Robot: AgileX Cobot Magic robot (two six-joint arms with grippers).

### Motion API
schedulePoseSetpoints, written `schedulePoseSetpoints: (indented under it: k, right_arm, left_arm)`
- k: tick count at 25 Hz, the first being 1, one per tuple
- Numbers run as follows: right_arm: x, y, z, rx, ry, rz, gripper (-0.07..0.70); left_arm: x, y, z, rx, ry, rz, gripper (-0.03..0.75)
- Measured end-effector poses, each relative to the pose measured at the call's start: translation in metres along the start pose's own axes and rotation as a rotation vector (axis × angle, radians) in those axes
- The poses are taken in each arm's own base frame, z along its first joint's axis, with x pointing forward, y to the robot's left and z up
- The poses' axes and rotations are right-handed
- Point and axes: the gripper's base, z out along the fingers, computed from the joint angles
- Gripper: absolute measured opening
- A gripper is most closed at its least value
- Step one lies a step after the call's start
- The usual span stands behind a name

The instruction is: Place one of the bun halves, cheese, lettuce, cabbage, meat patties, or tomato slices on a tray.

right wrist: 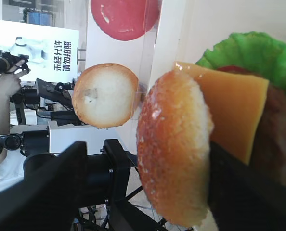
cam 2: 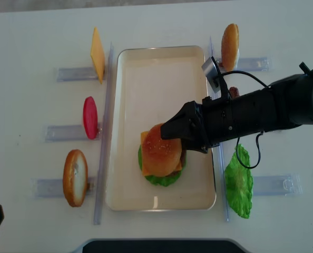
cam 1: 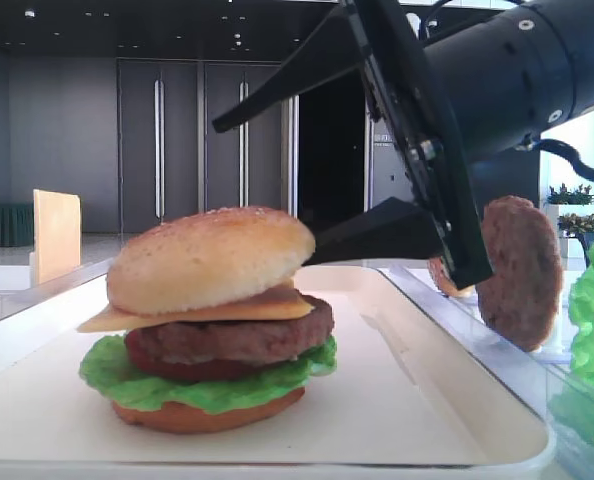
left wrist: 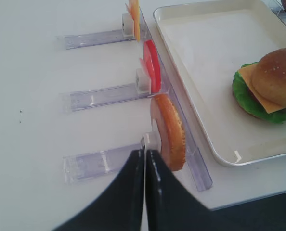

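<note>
On the cream tray (cam 2: pixel 146 63) stands a stacked burger. Its sesame bun half (cam 1: pixel 212 258) lies slightly tilted on the cheese (cam 1: pixel 257 308), over a meat patty (cam 1: pixel 247 338), a sliver of tomato slice (cam 1: pixel 142 355), lettuce (cam 1: pixel 147 385) and a darker bun bottom (cam 1: pixel 207 412). My right gripper (cam 1: pixel 267 190) is open, with one finger high above the bun top (right wrist: pixel 174 149) and the other by its far edge. Neither finger presses on it. My left gripper (left wrist: pixel 145 154) is shut and empty, off the tray beside a bun in a clear stand (left wrist: pixel 169 132).
Clear stands flank the tray. On the left they hold a cheese slice (cam 2: pixel 97 55), a tomato slice (cam 2: pixel 89 117) and a bun (cam 2: pixel 75 177). On the right are another bun (cam 2: pixel 230 46), a patty (cam 1: pixel 522 270) and lettuce (cam 2: pixel 238 182).
</note>
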Motion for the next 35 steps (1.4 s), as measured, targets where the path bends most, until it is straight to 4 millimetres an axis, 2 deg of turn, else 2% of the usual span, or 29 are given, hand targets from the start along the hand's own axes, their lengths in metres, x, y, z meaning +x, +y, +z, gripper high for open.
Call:
schedulePoseSetpoints:
  k: [3,12,18,26,30,35]
  right_arm:
    - [0.000,-0.001,0.000,0.009,-0.004,0.024,0.561]
    - [-0.001,0.000,-0.002,0.031,-0.018,0.038,0.577]
    - [-0.003,0.018,-0.014,0.086,-0.056,-0.050,0.577]
    - [0.000,0.031,-0.029,0.201,-0.071,-0.158,0.577]
    - [-0.004,0.050,-0.039,0.245,-0.048,-0.219,0.577]
    - [-0.015,0.085,-0.062,0.394,-0.027,-0.311,0.577]
  left_arm:
    - [0.000,0.000,0.000,0.000,0.000,0.000,-0.001]
    - [0.000,0.000,0.000,0.000,0.000,0.000,-0.001]
    - [0.000,0.000,0.000,0.000,0.000,0.000,-0.001]
    - [0.000,0.000,0.000,0.000,0.000,0.000,-0.001]
    - [0.000,0.000,0.000,0.000,0.000,0.000,-0.001]
    - [0.000,0.000,0.000,0.000,0.000,0.000,-0.001]
